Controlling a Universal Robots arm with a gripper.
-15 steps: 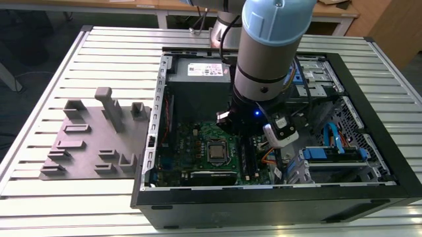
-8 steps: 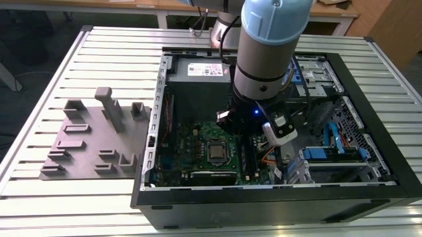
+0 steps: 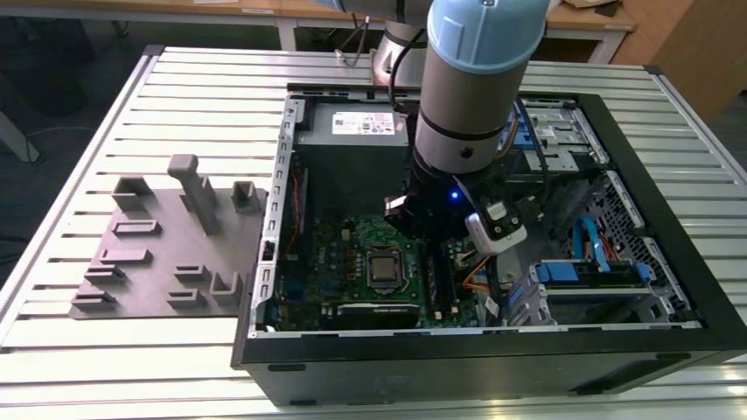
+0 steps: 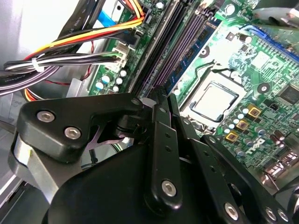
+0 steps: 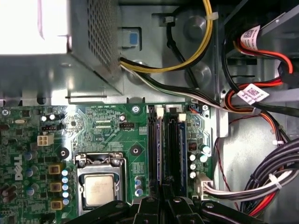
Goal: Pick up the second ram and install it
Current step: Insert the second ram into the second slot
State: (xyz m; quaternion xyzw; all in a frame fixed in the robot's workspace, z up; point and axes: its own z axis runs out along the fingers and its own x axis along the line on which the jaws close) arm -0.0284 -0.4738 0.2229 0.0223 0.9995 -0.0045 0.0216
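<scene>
In the exterior view my gripper [image 3: 442, 238] is down inside the open computer case [image 3: 653, 289], just over the green motherboard [image 3: 350, 249] beside the processor [image 3: 386, 267]. In the first wrist view the second ram [image 5: 160, 154] appears edge-on as a thin dark blue strip standing along one of the long black slots [image 5: 172, 149]. It runs straight out from between my fingers. My gripper [image 5: 161, 201] is shut on it. In the second wrist view my gripper [image 4: 160, 100] hangs close above the same slots [image 4: 182, 42].
A grey tray [image 3: 152, 262] with plastic blocks lies on the slatted table at the exterior view's left. The power supply [image 3: 350, 131] sits at the case's far end. Cable bundles [image 5: 261, 186] and a drive cage [image 3: 589, 280] crowd the side next to the slots.
</scene>
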